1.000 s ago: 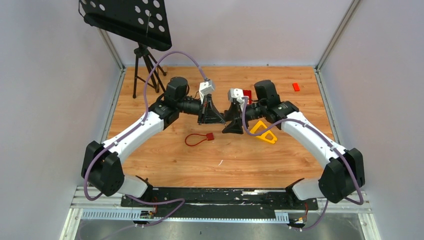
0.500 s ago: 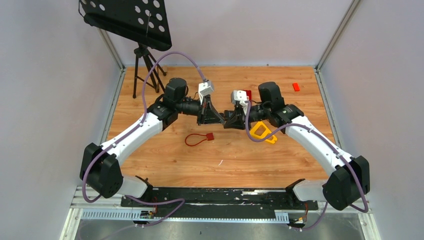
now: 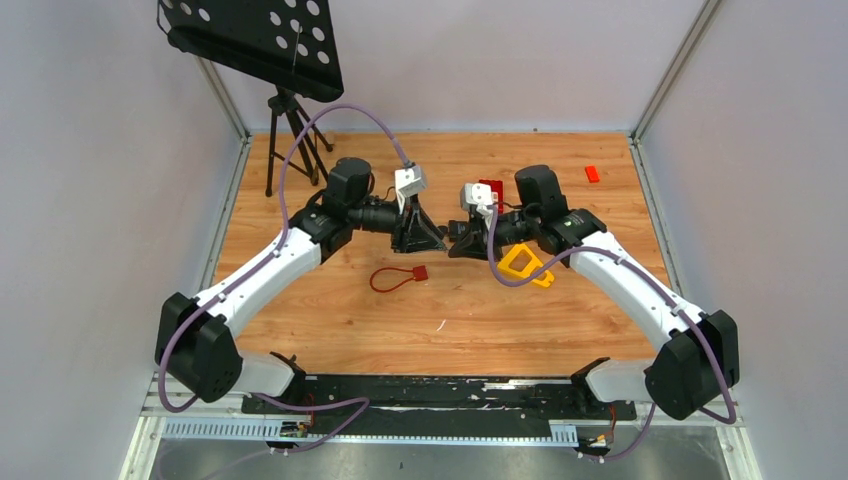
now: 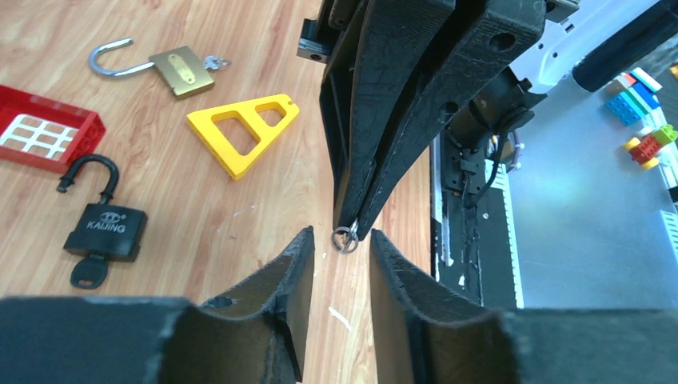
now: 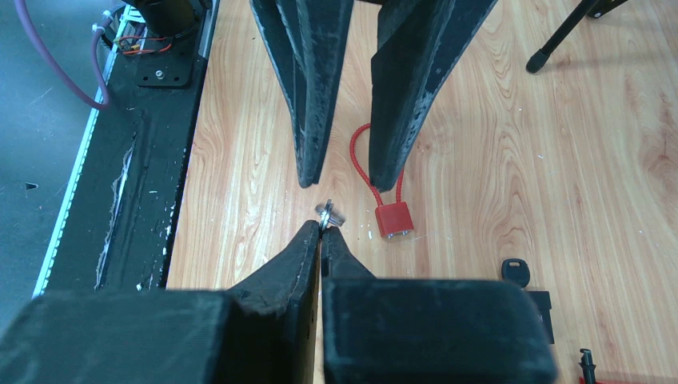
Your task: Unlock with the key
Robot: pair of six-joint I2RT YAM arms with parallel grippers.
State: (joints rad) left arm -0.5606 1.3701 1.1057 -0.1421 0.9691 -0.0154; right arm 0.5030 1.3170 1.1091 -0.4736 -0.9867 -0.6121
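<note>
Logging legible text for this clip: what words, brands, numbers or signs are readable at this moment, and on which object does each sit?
"KAIJING": brand on the body of the black padlock, left wrist view.
The small emblem above that word is too small to read.
The brass padlock shows marks on its face, but nothing legible.
No other text can be read in any view.
</note>
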